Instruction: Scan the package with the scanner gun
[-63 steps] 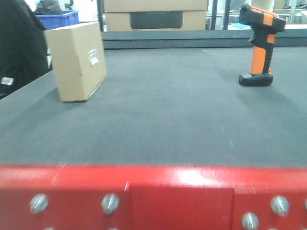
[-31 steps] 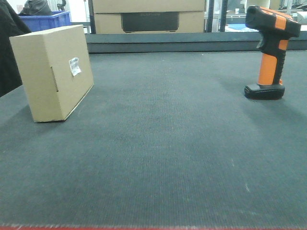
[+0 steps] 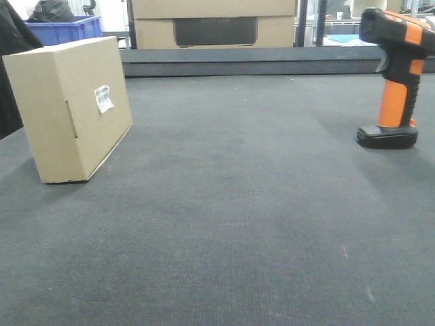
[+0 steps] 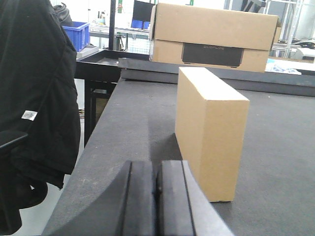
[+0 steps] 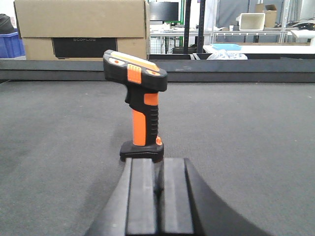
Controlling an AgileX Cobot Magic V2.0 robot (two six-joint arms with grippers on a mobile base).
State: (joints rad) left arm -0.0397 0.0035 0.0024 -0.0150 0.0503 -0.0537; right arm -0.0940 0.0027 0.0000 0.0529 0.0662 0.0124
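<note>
The package (image 3: pixel 71 109) is a plain brown cardboard box standing on a narrow edge at the left of the dark mat, its white barcode label (image 3: pixel 103 98) facing right. In the left wrist view the package (image 4: pixel 210 128) stands just ahead and to the right of my left gripper (image 4: pixel 157 169), which is shut with nothing in it. The scanner gun (image 3: pixel 397 78), black and orange, stands upright on its flat base at the right. My right gripper (image 5: pixel 158 164) sits shut on the near side of the scanner gun (image 5: pixel 140 108), apart from it. Neither gripper shows in the front view.
A larger cardboard box with a dark panel (image 3: pixel 214 24) stands behind the mat's raised back edge (image 3: pixel 251 64). A black jacket (image 4: pixel 34 98) hangs off the table's left side, near a blue crate (image 3: pixel 64 28). Shelving and benches fill the background.
The front view has advanced over the mat: the red front edge has dropped out of sight, and the package and scanner gun look larger and farther apart. Neither object has moved on the mat.
</note>
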